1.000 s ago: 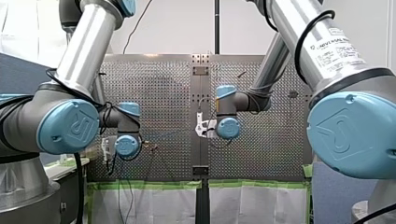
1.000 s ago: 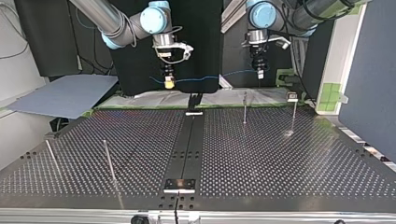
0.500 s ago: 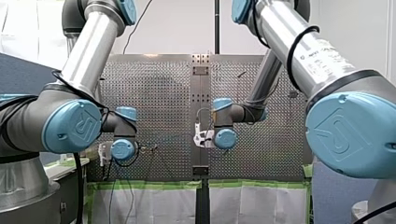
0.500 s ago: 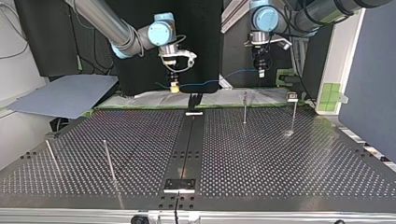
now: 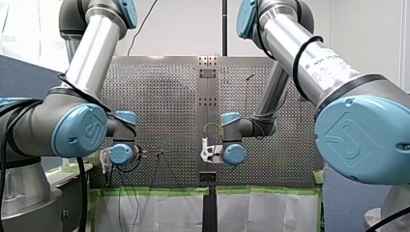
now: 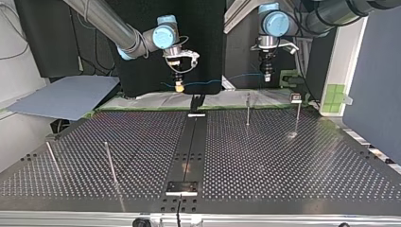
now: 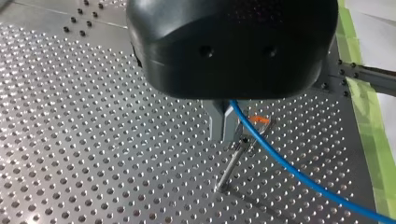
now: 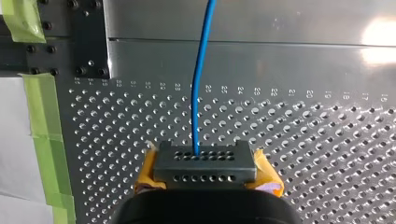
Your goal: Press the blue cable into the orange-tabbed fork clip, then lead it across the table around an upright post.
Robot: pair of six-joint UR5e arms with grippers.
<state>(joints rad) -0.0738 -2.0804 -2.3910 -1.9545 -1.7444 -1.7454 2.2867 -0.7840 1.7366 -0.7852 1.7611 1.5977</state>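
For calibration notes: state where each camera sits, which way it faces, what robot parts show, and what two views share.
Front view: behind and above the shoulders, facing over the perforated metal table; my left arm, my right arm flanking.
Top view: across the table, facing the robot; both arms, sides crossed.
Left wrist view: on my left arm, looking along its shut grey jaws.
Right wrist view: on my right arm, looking along its shut yellow-padded jaws.
Both wrist views share the blue cable.
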